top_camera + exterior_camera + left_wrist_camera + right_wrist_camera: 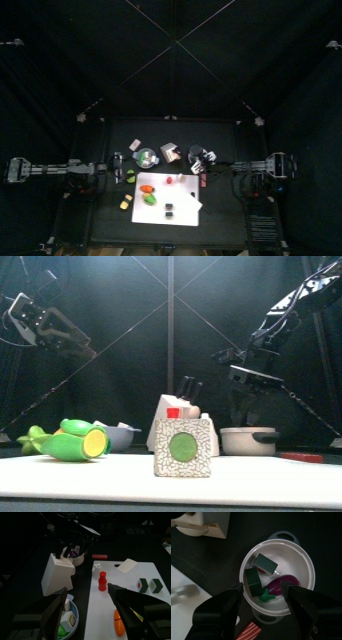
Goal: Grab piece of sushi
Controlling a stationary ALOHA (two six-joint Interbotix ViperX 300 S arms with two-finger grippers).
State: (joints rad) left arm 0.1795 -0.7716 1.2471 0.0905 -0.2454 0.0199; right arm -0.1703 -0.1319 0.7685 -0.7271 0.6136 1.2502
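In the right wrist view a white two-handled pot (pixel 298 557) holds two dark green sushi pieces (pixel 266 563) (pixel 253 582) and a purple eggplant (pixel 281 583). My right gripper (pixel 268 606) hangs open above the pot, with one jaw on each side of the lower sushi piece and not touching it. It also shows in the top view (pixel 201 160) and the front view (pixel 254 376). My left gripper (pixel 93 609) is open and empty at the table's left (pixel 118 165). Two more dark sushi pieces (pixel 150 586) lie on the white mat (pixel 133 602).
A white carton (pixel 57 574), a red bottle (pixel 102 581), an orange carrot (pixel 118 623) and a grey bowl (pixel 72 614) with small items lie near the left gripper. In the front view a sushi piece (pixel 181 448) and a green-yellow toy (pixel 74 442) stand close.
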